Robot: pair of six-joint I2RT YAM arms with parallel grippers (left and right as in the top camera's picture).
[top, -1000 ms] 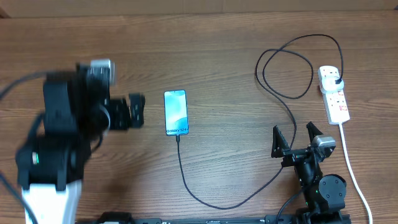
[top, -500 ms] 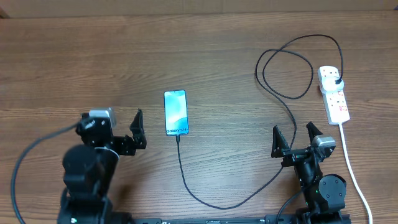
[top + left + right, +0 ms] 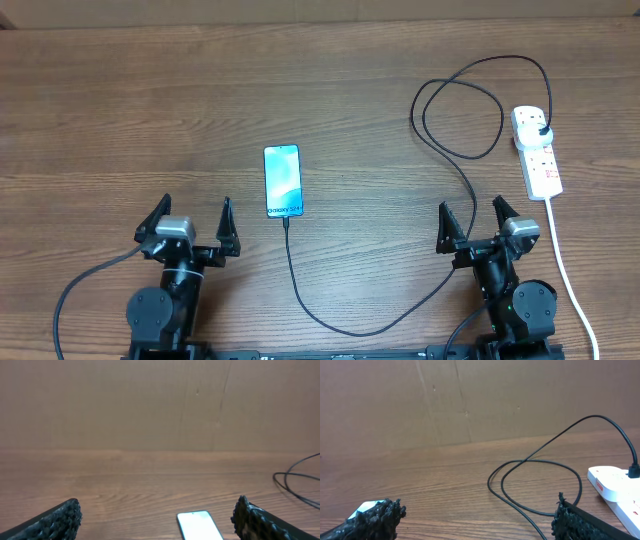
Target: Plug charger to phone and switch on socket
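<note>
The phone (image 3: 283,181) lies face up mid-table, its blue screen lit. The black charger cable (image 3: 296,280) meets the phone's near edge, sweeps right along the front, loops at the back right and ends in a black plug (image 3: 541,131) seated in the white socket (image 3: 537,152). My left gripper (image 3: 192,215) stands open at the front left, a little short of the phone (image 3: 200,526). At the front right my right gripper (image 3: 475,215) stands open, with the cable (image 3: 540,462) on the table ahead of it and the socket (image 3: 615,485) to its right. Neither gripper holds anything.
The socket's thick white cord (image 3: 565,260) runs down the right side past the right arm to the table's front edge. A brown cardboard wall (image 3: 160,405) stands along the back of the wooden table (image 3: 120,110).
The left arm has drawn back from beside the phone to the front left and come down, gripper still open. The right arm, phone and cable have not moved.
</note>
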